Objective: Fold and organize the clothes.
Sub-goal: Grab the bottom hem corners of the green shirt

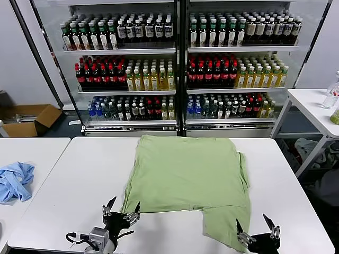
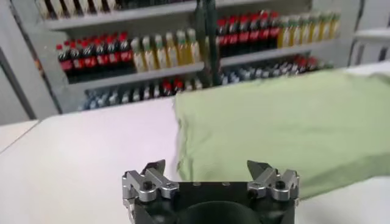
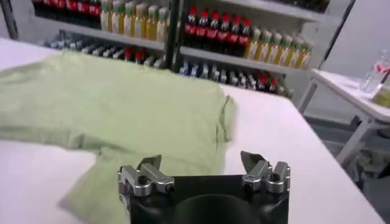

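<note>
- The plain light green short-sleeved t-shirt point(image 1: 188, 177) of thin soft fabric lies spread across the middle of the white rectangular surface point(image 1: 63, 190), its upper part reaching almost to the far edge.
- The shirt's left side stops in a straight line well short of the near edge, while a narrower flap on its right side runs on down towards the near right corner.
- The left gripper point(image 1: 121, 209) sits by the near edge, just at the near left corner of the t-shirt; its fingers point(image 2: 155, 173) are spread apart with nothing between them.
- From the left wrist, the green cloth rises right behind those fingers, and bare surface fills the space beside it.
- The right gripper point(image 1: 256, 229) is low at the near right corner of the surface, just beside the hanging flap; its fingers point(image 3: 256, 164) are wide open too, holding nothing.
- From the right wrist, the flap's cloth lies directly beyond the fingertips.
- Off to the left, a crumpled light blue cloth point(image 1: 15, 180) rests on a second white table point(image 1: 37, 148).
- Behind everything stands a glass-fronted drinks cooler point(image 1: 180, 63) lined with rows of bottles.
</note>
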`<action>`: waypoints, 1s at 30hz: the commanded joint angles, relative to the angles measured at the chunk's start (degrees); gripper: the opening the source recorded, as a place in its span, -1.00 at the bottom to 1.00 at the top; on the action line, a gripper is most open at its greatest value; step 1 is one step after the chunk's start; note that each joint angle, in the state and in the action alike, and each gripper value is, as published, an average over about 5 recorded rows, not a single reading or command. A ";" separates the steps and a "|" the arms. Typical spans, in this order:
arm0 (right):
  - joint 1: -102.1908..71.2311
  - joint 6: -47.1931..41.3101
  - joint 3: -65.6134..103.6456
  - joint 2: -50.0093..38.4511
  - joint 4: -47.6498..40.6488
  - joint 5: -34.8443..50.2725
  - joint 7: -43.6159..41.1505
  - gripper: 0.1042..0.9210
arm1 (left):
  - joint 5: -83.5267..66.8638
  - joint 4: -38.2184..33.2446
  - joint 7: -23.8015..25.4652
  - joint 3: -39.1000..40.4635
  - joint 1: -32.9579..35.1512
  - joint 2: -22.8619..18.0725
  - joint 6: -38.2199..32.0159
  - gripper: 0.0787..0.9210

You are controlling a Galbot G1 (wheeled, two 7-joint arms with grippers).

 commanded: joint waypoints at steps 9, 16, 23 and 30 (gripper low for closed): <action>0.14 -0.44 -4.58 1.54 -6.06 3.88 2.39 0.64 | -6.33 5.99 -1.82 1.49 -3.25 -0.02 4.10 0.77; 0.90 -0.27 -5.14 1.57 -7.15 6.67 2.70 0.18 | -9.17 6.83 -1.72 1.39 -3.45 0.11 4.12 0.57; 1.42 0.61 -4.94 1.26 -7.00 7.38 2.01 -0.31 | -11.00 6.18 -0.81 1.25 -3.34 -0.26 3.91 0.10; 3.14 2.77 -4.19 0.40 -5.45 7.74 1.17 -0.80 | -10.71 4.70 1.65 1.08 -2.87 0.20 -3.46 -0.40</action>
